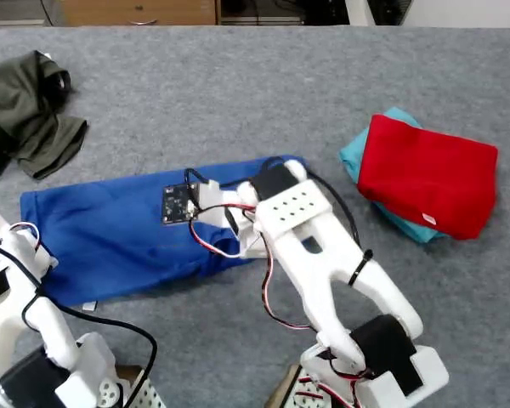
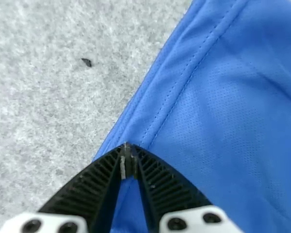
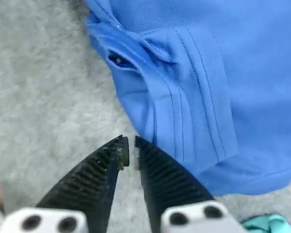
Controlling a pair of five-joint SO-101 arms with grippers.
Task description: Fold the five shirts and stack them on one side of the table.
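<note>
Gripping the blue shirt (image 1: 119,229) is the left claw (image 2: 127,149) (right claw (image 3: 129,144) barely parted).

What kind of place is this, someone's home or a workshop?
Probably a robotics lab or workshop: white robot arms with exposed wiring stand at a grey carpeted table, where a blue shirt is spread out near a folded red shirt.

- I get bright, even light from overhead across the grey table (image 1: 238,85).
- A thin dark shadow edges the blue shirt (image 1: 110,229) on my side.
- The right arm (image 1: 323,263) throws soft shade beneath itself.
</note>
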